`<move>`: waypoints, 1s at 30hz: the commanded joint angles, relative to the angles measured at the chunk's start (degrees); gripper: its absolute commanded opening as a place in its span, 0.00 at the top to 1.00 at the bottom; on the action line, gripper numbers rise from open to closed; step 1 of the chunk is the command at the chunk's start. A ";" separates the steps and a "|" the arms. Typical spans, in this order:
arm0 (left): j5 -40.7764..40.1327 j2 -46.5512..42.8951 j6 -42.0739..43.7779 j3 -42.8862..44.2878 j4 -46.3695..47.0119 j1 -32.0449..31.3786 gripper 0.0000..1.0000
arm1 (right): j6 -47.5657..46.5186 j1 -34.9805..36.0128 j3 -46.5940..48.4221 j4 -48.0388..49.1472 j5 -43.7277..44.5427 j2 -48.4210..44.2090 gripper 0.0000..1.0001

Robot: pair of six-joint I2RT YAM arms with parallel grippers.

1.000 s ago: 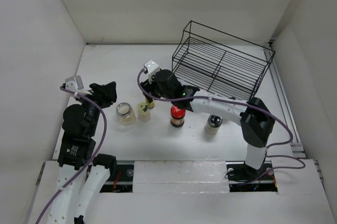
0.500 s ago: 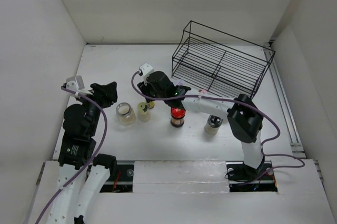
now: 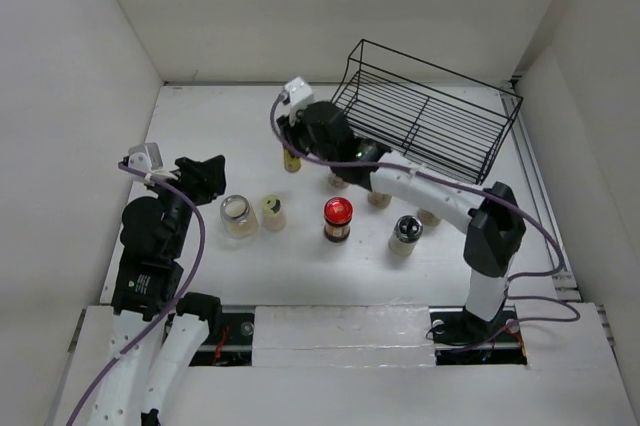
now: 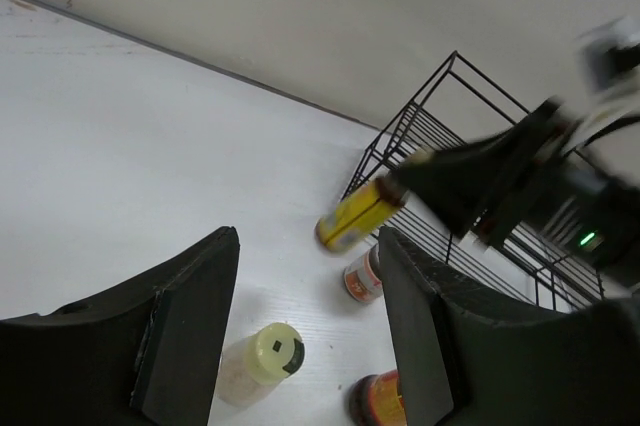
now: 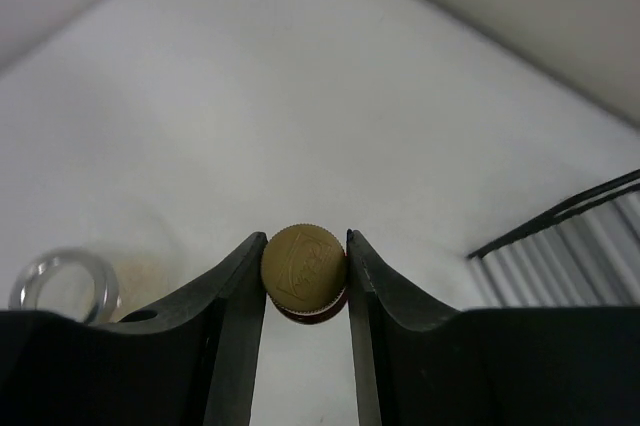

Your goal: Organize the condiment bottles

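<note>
My right gripper (image 3: 293,149) is shut on the brown-gold cap (image 5: 305,270) of a yellow bottle (image 3: 292,160) and holds it tilted above the table, left of the black wire rack (image 3: 425,121). The left wrist view also shows the yellow bottle (image 4: 358,216). My left gripper (image 3: 206,177) is open and empty at the left. On the table stand a clear open jar (image 3: 236,216), a pale-yellow-capped bottle (image 3: 272,212), a red-capped jar (image 3: 338,218) and a dark-capped bottle (image 3: 405,234). Three more small bottles (image 3: 378,198) stand partly hidden under my right arm.
The wire rack stands tilted at the back right, near the right wall. White walls close in the table on the left, back and right. In the left wrist view a small orange-labelled bottle (image 4: 362,279) stands by the rack's corner.
My right gripper has risen and moved toward the back with the yellow bottle, away from the row of bottles. The left arm has not moved.
</note>
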 commanded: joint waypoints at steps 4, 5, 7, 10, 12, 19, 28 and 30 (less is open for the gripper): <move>2.52 1.01 1.19 -0.47 3.27 -0.18 0.43 | -1.79 -11.52 16.61 8.05 -2.77 -6.21 0.71; 3.13 1.01 1.19 -0.47 3.88 -0.18 0.43 | -1.79 -13.62 18.80 7.09 -3.56 -5.32 0.71; 3.14 1.54 1.19 -0.47 3.89 -0.18 0.42 | -1.79 -15.65 25.90 5.77 -3.57 -3.30 0.71; 3.66 2.06 1.72 -1.00 3.89 -0.18 0.42 | -1.79 -19.35 33.82 4.44 -3.57 0.83 0.71; 4.19 2.07 1.72 -1.00 3.89 -0.18 0.42 | -1.79 -21.45 37.27 4.44 -3.57 3.90 0.71; 4.72 3.12 1.72 -1.00 3.89 -0.18 0.42 | 0.41 -29.63 50.02 3.65 -6.02 12.70 0.69; 4.72 3.65 1.72 -1.00 4.41 -0.18 0.42 | 0.41 -31.57 47.05 3.13 -7.61 14.46 0.69; 4.72 3.65 1.72 -1.00 4.41 -0.18 0.42 | 0.41 -31.57 45.46 3.13 -7.61 14.46 0.69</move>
